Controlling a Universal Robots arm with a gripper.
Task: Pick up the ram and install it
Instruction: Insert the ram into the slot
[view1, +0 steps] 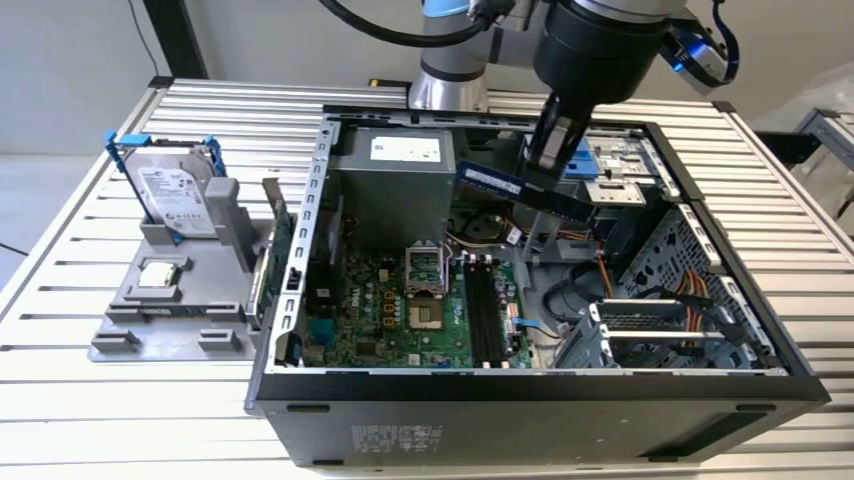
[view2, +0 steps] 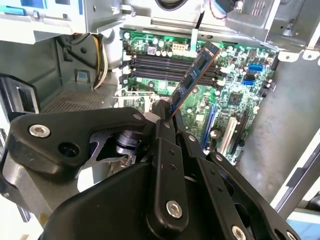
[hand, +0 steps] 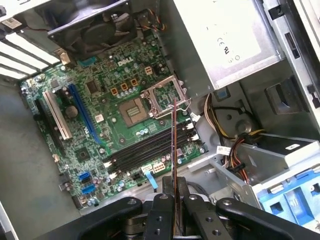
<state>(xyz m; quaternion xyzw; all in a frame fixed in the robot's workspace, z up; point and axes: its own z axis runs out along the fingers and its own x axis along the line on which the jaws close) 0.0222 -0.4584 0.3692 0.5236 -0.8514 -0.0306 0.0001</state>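
Fragility is what I weigh with the ram (view1: 501, 184), a long, narrow, dark circuit-board stick. I judge it light and stiff but thin, easy to twist or crack, with a contact edge best left untouched. The sensible hold is across its flat faces, and that is how the black gripper (view1: 550, 182) has it: jaws closed to the board's thickness, clamped on the stick off-centre. In the second wrist view the ram (view2: 197, 75) slants out beyond the fingertips. It hangs inside the open dark-grey computer case (view1: 534, 385), above the green motherboard (view1: 400, 310) and apart from the black memory slots (view1: 483, 320).
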